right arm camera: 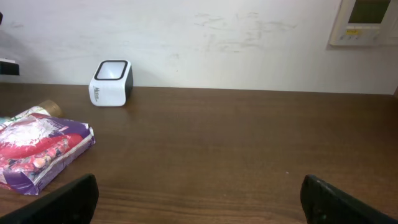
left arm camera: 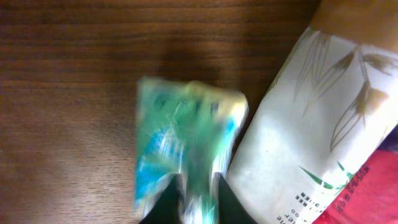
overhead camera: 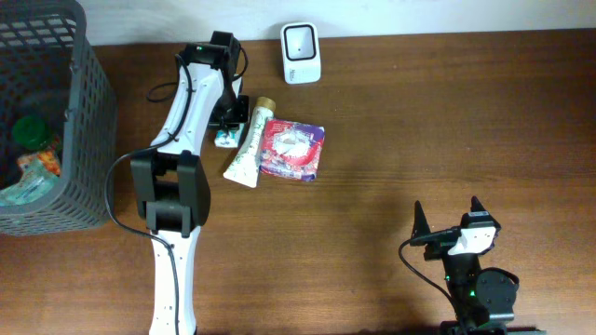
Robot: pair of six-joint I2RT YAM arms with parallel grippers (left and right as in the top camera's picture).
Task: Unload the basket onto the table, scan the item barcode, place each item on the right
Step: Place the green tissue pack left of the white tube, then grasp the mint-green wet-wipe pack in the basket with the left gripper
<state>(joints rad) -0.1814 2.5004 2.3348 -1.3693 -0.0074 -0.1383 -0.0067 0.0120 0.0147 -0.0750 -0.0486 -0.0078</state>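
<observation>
Left gripper (left arm camera: 194, 210): two dark fingertips show at the bottom edge of the left wrist view. They stand narrowly apart, with the lower edge of the green packet (left arm camera: 186, 146) between them. That frame is blurred, so it cannot be told whether the jaws pinch the packet or merely flank it. Right gripper (right arm camera: 205, 202): fingers spread wide at the lower corners of its own view, nothing between them, touching nothing.

Item: the green packet is a small crinkled pouch in teal, green and pale yellow. It lies on the wooden table (overhead camera: 419, 121) at the left gripper's tip, just left of the white tube (overhead camera: 244, 149). Its print is too blurred to show any barcode. The tube has a tan cap and lies diagonally against a red and purple packet (overhead camera: 291, 149). The scanner (overhead camera: 301, 53), a white block with a dark window, stands at the far edge of the table, apart from the green packet.

Views: only the overhead view shows the grey basket (overhead camera: 93, 140) at the left edge with goods inside, and the right arm at the near right corner. Only the left wrist view shows the leaf drawing and small lettering on the tube. The right wrist view shows the scanner upright from the side, with the red and purple packet lying flat at the left.
</observation>
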